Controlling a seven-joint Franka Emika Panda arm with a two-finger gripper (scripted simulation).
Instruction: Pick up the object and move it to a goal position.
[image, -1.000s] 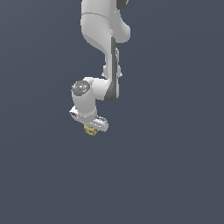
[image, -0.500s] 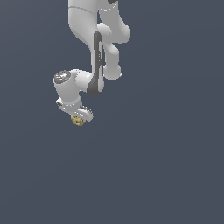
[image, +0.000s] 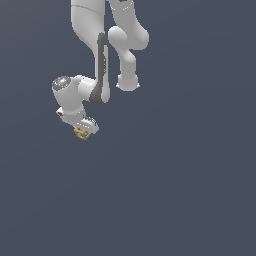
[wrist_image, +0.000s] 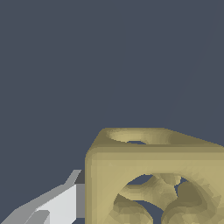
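Observation:
The object (image: 81, 133) is a small tan-yellow cube, held under the white arm's hand at the exterior view's left. My gripper (image: 83, 132) is shut on it, and it shows plainly below the hand there. In the wrist view the object (wrist_image: 153, 175) fills much of the picture, a hollow cube with round openings in its faces. One grey-white finger (wrist_image: 57, 203) presses against its side. The other finger is out of view. The cube hangs against plain dark grey with nothing touching it from below.
The white arm (image: 100, 60) comes down from the top of the exterior view, elbow bent, wrist turned toward that view's left. All around is a uniform dark grey background.
The hand has carried the cube further toward the exterior view's left and slightly upward. The grip on the cube has held throughout.

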